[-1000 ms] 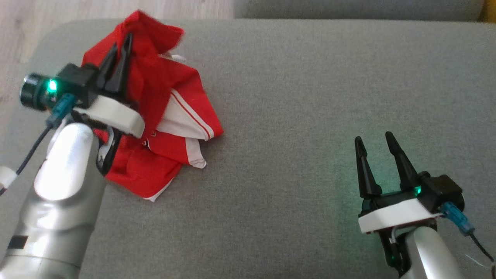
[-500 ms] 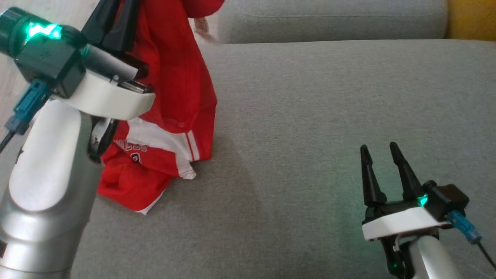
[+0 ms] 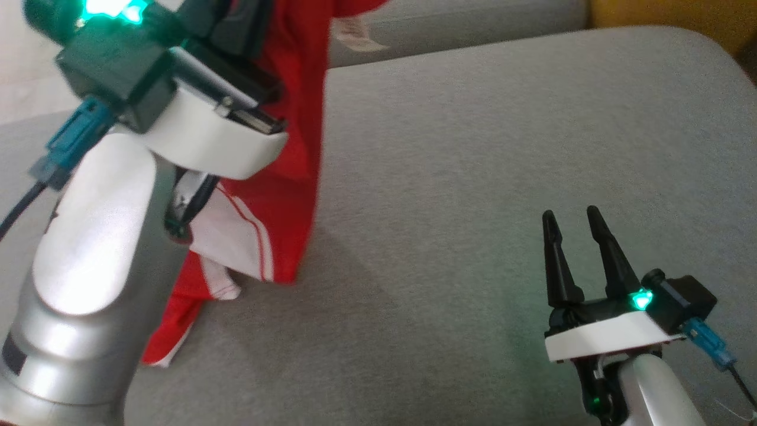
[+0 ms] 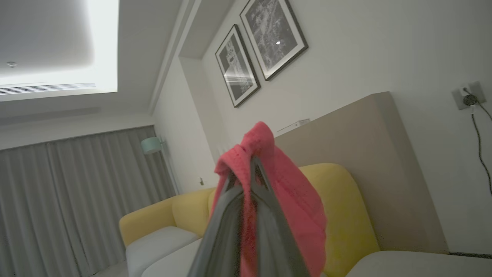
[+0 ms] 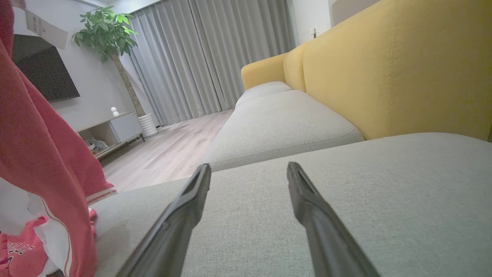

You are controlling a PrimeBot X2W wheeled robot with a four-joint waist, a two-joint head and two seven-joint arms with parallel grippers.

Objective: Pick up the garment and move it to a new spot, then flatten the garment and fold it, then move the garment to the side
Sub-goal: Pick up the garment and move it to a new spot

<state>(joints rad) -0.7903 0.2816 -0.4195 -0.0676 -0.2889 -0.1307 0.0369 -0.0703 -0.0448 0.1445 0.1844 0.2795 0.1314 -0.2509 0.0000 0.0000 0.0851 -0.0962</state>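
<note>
grey sofa (image 3: 473,177), red-and-white garment (image 3: 293,118) dangling over its left side with the bottom end resting on the cushion, left gripper (image 4: 243,173) pinched tight on the garment's top, right gripper (image 3: 571,219) spread wide, holding nothing, well apart from it

- Silver glossy forearms (image 3: 83,254).
- White collar (image 3: 603,337) atop each.
- Beside collar: black block (image 3: 686,299), green light (image 3: 641,299), teal plug (image 3: 707,349), dark cable (image 3: 739,381).
- Beyond collar: two long black tapered fingers (image 3: 559,266).

Left gripper (image 4: 243,171) raised higher, clamped on red jersey (image 3: 290,118); red jersey drawn from crumpled heap into hanging drape, lower hem trailing on grey sofa cushion (image 3: 473,177).
</note>
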